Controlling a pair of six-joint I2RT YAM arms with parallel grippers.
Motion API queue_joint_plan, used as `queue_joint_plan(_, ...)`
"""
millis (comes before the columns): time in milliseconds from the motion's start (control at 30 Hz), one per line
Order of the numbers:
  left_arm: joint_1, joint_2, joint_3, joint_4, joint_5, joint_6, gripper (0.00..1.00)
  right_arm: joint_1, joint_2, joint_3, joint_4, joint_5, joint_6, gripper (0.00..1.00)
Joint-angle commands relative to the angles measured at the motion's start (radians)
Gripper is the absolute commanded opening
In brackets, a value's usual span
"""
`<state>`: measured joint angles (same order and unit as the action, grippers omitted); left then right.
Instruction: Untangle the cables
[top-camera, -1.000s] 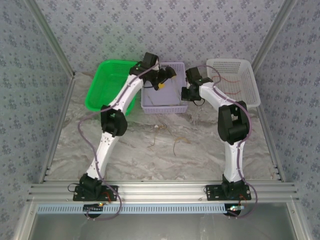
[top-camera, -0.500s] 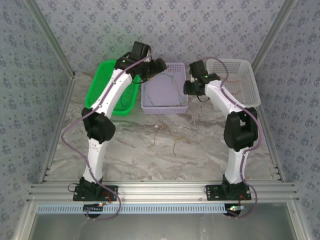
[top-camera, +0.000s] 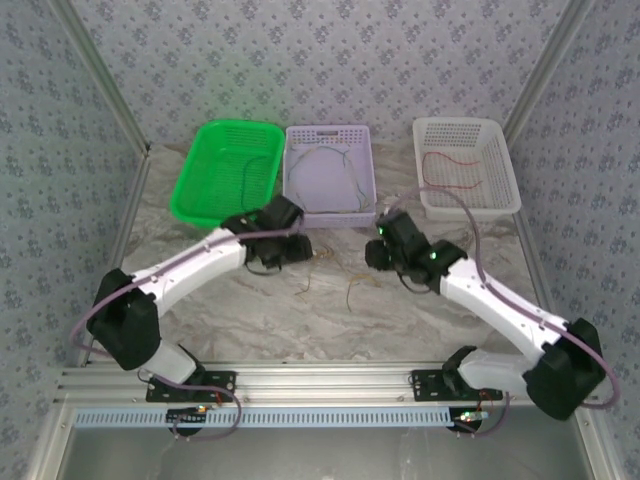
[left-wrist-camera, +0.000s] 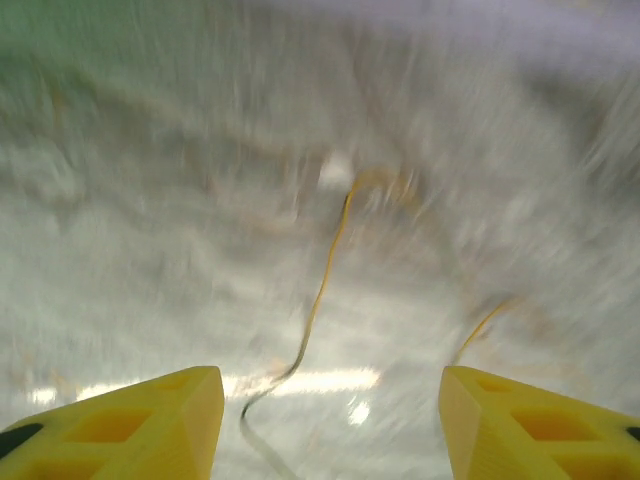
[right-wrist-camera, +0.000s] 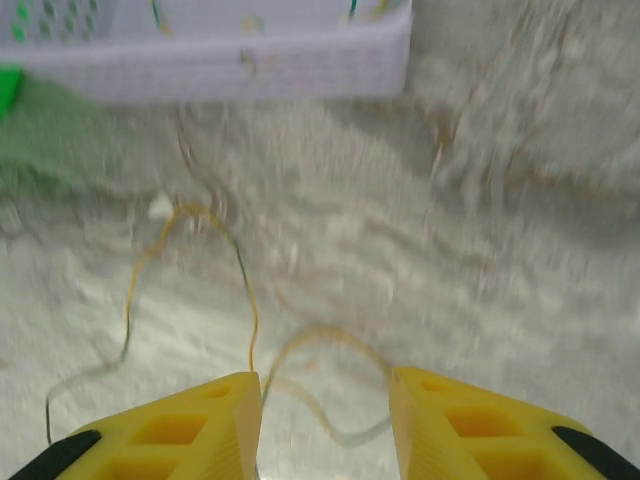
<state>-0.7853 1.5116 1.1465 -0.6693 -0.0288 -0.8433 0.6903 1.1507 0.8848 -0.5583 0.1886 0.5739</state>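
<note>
Two thin yellowish cables lie loose on the marble table, one (top-camera: 305, 285) left of the other (top-camera: 352, 291). My left gripper (top-camera: 284, 250) hovers just behind them, jaws open and empty; in the left wrist view (left-wrist-camera: 330, 388) a yellow cable (left-wrist-camera: 325, 285) runs up the table between the fingers. My right gripper (top-camera: 379, 250) is open too; in the right wrist view (right-wrist-camera: 325, 388) a looped yellow cable (right-wrist-camera: 330, 340) lies on the table between its fingers (right-wrist-camera: 235, 410). More cables rest in the purple basket (top-camera: 330, 215), a dark one (top-camera: 243, 180) in the green basket, a red one (top-camera: 450, 160) in the white basket.
Three baskets stand in a row at the back: green basket (top-camera: 193, 195), purple in the middle, white basket (top-camera: 505, 190) on the right. The purple basket's front wall (right-wrist-camera: 250, 70) is close ahead of the right gripper. A small white speck (top-camera: 318, 253) lies on the table. Patterned walls enclose the table.
Both arms have drawn back from over the baskets and moved over the table in front of them. The right jaws have opened; the left jaws have narrowed but stay apart.
</note>
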Motion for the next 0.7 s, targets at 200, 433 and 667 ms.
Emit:
queue_joint_plan(200,-0.228,0.045,-0.078,-0.097,-0.174,-0.188,0.78,0.199,-0.118,-0.158,-0.114,0.132,0.241,0.41)
queue_joint_plan(433,-0.236,0.114,-0.131,0.114,-0.161,-0.300,0.79,0.302,-0.025,-0.177,-0.047,0.187,0.314,0.42)
queue_joint_plan(667,-0.229,0.143,-0.185,0.263,-0.169,-0.361,0.51,0.368,0.228,-0.096,-0.005,0.236,0.322,0.43)
